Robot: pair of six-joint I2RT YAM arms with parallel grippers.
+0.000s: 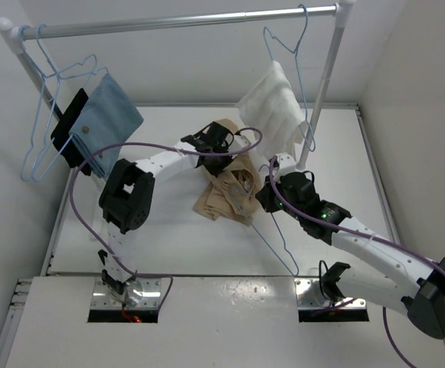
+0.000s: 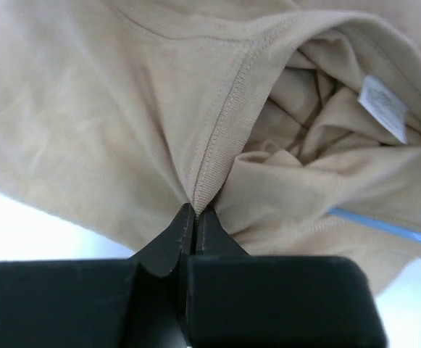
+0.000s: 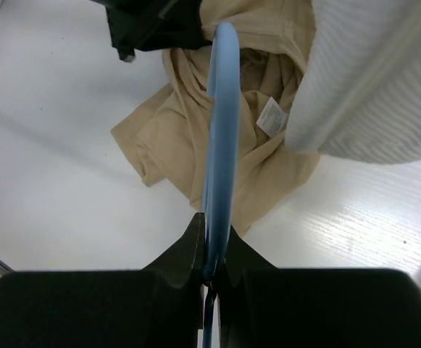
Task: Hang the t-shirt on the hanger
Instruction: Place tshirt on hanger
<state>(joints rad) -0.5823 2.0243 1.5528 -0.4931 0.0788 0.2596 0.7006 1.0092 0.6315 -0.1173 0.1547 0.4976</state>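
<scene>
The tan-beige t-shirt (image 1: 227, 192) lies bunched on the white table at mid-centre. My left gripper (image 1: 216, 142) is shut on its ribbed collar seam (image 2: 209, 156); the shirt fills the left wrist view (image 2: 116, 123). My right gripper (image 1: 266, 198) is shut on the light-blue wire hanger (image 1: 279, 249), which lies low over the table with one end reaching into the shirt. In the right wrist view the hanger wire (image 3: 222, 116) runs straight up from the jaws over the shirt (image 3: 181, 138). A piece of blue wire (image 2: 384, 226) shows inside the shirt's folds.
A clothes rail (image 1: 184, 23) spans the back. A white textured cloth (image 1: 274, 107) hangs on a hanger at right, close to my right arm. Blue cloth (image 1: 103, 123) and several spare hangers (image 1: 46, 130) hang at left. The rail's right post (image 1: 322, 92) stands near the shirt.
</scene>
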